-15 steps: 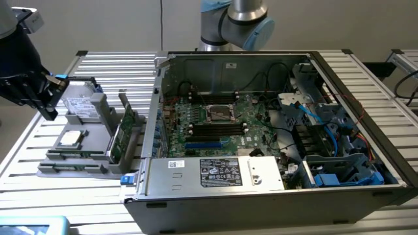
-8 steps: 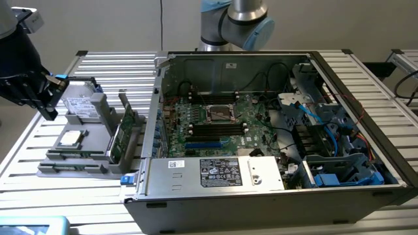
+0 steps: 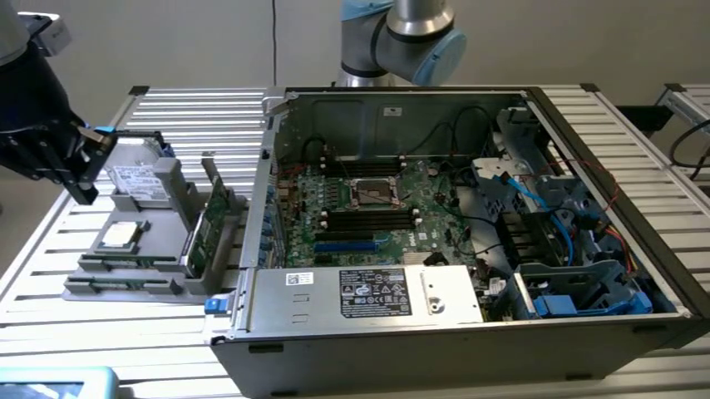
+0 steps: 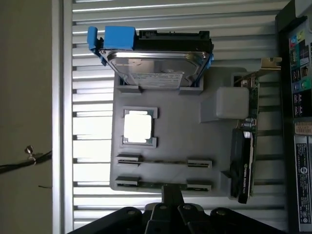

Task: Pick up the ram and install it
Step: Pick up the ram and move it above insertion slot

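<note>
Claw: my claw [image 4: 171, 194] hangs over one end of the grey tray [image 4: 165, 105], and I see nothing in it. It stands shut.
Ram: the ram [image 4: 151, 185] sits on edge in the pair of holders closest to the claw. It shows as a thin green line between two clips, almost under the claw.
Handling: I judge it light, stiff and thin, but fragile. The chips and the contact edge would not take a hard squeeze.
Hold: I would take it across the two flat faces, near the middle of the upper edge and square on, so it does not tilt in the clips.
Neighbours: a second pair of holders [image 4: 165, 162] lies just beside the ram. Past them are a processor [image 4: 137, 127] and a hard drive [image 4: 158, 66] in a blue bracket.
In the way: the expansion card [image 4: 243, 165] stands upright along the tray's side, near one end of the ram. I judge it the one thing the claw might brush.
Case: the open computer case [image 3: 466, 316] lies on the slatted table [image 3: 100, 349] at the exterior view's right of the tray. Its motherboard [image 3: 367, 208] faces up, with loose cables [image 3: 521, 199] beside the board.
</note>
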Robot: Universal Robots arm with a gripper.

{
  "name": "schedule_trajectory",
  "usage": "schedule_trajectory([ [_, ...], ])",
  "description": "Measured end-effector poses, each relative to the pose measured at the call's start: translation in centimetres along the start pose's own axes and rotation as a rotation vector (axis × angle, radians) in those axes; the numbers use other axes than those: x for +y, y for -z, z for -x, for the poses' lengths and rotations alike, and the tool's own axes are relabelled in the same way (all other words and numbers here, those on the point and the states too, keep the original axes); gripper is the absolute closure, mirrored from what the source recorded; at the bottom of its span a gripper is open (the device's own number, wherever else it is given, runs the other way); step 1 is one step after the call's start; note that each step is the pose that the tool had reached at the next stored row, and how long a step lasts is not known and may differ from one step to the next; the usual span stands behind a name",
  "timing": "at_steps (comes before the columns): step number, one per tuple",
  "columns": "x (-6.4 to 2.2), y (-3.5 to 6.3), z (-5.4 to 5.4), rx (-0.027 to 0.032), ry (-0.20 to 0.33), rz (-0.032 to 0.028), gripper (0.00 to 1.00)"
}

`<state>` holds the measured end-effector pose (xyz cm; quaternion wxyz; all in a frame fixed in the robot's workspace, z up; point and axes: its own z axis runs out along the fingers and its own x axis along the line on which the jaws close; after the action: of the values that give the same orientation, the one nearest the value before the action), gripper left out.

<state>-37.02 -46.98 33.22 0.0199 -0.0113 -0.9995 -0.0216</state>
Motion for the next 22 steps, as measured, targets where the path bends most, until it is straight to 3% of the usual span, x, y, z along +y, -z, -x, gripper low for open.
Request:
schedule_trajectory([
  [4, 0.00, -0.01, 0.00, -0.0010, 0.073, -0.0027, 0.89],
  [22, 0.00, -0.04, 0.00, 0.0130, 0.400, -0.0153, 0.89],
])
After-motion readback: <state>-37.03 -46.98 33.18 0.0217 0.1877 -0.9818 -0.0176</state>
